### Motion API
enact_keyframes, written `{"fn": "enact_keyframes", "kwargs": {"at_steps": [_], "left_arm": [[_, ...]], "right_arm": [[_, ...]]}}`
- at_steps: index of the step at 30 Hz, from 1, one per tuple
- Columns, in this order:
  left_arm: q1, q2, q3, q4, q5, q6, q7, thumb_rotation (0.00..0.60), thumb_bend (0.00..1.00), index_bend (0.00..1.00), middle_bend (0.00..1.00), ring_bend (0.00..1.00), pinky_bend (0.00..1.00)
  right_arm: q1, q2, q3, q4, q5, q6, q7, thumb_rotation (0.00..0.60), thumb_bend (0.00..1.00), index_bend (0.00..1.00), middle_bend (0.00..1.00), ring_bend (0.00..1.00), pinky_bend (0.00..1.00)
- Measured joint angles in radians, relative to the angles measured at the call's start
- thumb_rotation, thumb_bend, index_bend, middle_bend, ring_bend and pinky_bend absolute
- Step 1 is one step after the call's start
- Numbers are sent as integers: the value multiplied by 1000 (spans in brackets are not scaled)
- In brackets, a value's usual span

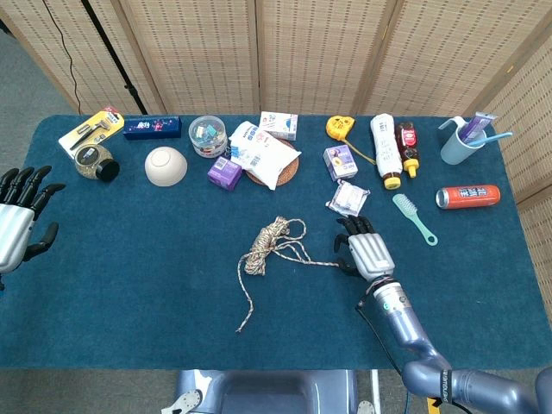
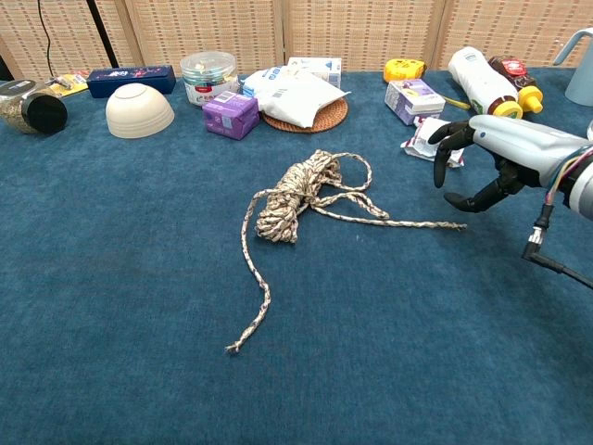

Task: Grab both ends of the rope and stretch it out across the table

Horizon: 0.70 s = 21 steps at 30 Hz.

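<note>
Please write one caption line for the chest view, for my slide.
Right hand, fingers apart, hovers near one end of the coiled rope on the blue table.

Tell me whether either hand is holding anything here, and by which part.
Nothing is held. The right hand hovers open just above the rope end; the left hand is open at the table edge.

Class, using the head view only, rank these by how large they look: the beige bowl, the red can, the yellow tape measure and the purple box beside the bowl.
1. Beige bowl
2. Red can
3. Purple box
4. Yellow tape measure
</note>
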Motion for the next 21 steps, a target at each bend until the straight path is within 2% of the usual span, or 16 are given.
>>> {"fn": "enact_keyframes", "kwargs": {"at_steps": [10, 21], "left_arm": [[-6, 1, 5, -3, 4, -7, 2, 600, 431, 200, 68, 0, 0], [-7, 0, 10, -10, 11, -3, 5, 600, 430, 200, 68, 0, 0]], "right_arm": [[-9, -39, -24, 45, -5, 20, 11, 600, 423, 464, 64, 0, 0], [-12, -57, -38, 67, -2, 13, 5, 600, 423, 495, 94, 0, 0]]}}
